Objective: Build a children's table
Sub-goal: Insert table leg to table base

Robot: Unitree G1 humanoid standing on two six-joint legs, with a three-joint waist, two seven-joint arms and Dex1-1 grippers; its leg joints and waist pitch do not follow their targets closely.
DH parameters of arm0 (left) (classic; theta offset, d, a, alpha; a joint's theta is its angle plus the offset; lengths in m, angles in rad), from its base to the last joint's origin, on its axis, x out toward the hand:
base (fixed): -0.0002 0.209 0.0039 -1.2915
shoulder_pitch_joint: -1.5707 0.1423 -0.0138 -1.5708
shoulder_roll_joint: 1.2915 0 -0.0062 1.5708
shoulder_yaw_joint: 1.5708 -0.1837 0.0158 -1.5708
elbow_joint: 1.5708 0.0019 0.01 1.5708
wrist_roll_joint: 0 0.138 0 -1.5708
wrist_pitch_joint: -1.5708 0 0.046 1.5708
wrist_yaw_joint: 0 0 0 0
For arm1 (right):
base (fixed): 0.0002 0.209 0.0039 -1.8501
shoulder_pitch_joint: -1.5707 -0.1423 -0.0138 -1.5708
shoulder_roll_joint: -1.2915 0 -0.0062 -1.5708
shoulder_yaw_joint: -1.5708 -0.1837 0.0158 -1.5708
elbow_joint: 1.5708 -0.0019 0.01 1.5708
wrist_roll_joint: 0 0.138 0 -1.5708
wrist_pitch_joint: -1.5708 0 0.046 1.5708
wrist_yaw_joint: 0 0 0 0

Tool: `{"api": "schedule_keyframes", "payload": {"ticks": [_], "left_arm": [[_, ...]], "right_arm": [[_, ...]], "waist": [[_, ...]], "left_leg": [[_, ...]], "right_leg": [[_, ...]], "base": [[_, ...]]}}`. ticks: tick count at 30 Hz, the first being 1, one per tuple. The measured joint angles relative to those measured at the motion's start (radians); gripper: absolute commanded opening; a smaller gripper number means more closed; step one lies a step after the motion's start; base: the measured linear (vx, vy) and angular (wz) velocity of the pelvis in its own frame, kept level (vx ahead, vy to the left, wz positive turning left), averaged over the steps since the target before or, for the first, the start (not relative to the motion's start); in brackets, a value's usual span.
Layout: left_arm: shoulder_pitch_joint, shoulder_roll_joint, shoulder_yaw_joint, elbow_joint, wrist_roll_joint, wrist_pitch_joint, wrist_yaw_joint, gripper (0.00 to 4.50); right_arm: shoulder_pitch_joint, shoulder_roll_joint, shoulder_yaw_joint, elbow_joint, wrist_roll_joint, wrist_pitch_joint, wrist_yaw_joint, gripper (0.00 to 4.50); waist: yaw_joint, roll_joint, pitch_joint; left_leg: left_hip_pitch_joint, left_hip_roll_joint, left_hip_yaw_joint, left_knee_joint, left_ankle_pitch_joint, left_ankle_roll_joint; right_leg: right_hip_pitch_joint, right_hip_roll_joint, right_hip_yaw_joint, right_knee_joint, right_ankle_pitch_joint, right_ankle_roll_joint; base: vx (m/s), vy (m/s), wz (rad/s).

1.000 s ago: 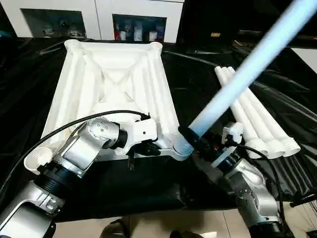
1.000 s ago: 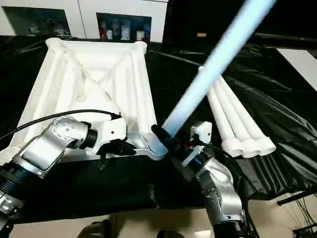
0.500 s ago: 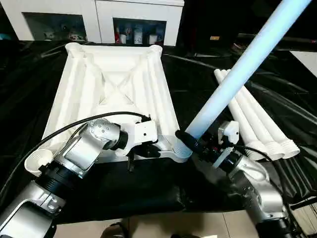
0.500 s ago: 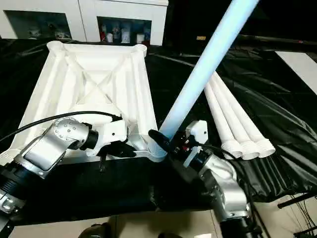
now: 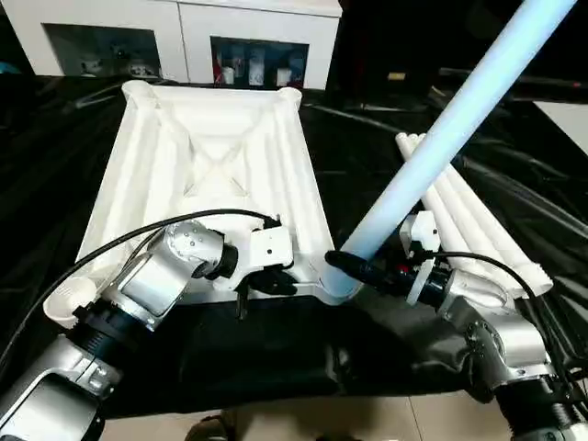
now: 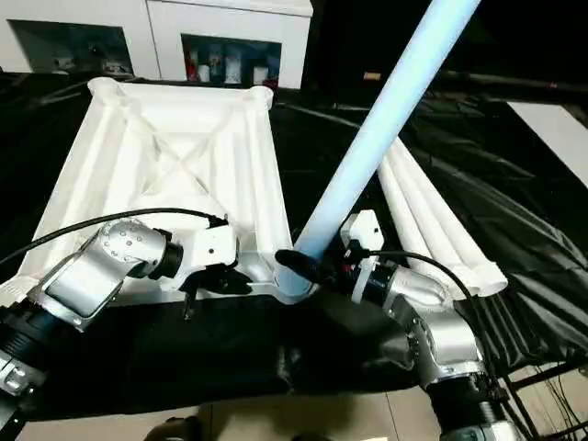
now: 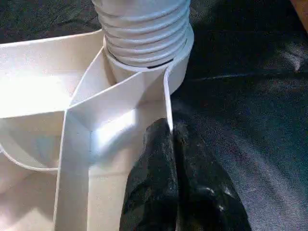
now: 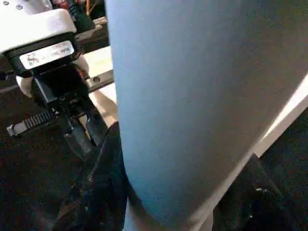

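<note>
Head views first: your table top (image 5: 207,175) lies ribbed side up on black sheeting (image 5: 386,175), and your right hand (image 5: 354,266) grips a white leg (image 5: 441,138) whose end sits at the near right corner socket (image 5: 336,282), leaning far and right. Three spare legs (image 5: 478,216) lie to its right. Left wrist view: your left hand (image 7: 171,144) is pinched thin on the top's near rim beside the leg's threaded end (image 7: 144,29). Right wrist view: black fingers (image 8: 103,183) flank that leg.
</note>
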Motion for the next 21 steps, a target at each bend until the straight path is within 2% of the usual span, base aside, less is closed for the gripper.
{"api": "schedule_keyframes", "payload": {"ticks": [9, 21], "left_arm": [[-0.004, 0.009, -0.001, 0.0, 0.004, 0.004, -0.004, 0.0], [-0.009, 0.009, -0.005, -0.003, 0.006, 0.01, -0.02, 0.0]], "right_arm": [[-0.087, -0.022, 0.03, 0.066, -0.01, 0.021, 0.059, 1.86], [-0.204, -0.069, 0.097, 0.097, -0.06, 0.099, 0.143, 1.86]], "waist": [[-0.002, -0.001, 0.0], [-0.004, -0.005, 0.0]], "left_leg": [[0.001, 0.0, 0.0, 0.0, 0.0, 0.0], [0.001, 0.001, 0.0, 0.0, 0.0, 0.0]], "right_leg": [[0.0, 0.0, 0.0, 0.0, 0.0, 0.0], [-0.001, 0.0, 0.0, 0.0, -0.001, 0.001]], "base": [[0.0, 0.0, 0.0], [0.0, 0.0, 0.0]]}}
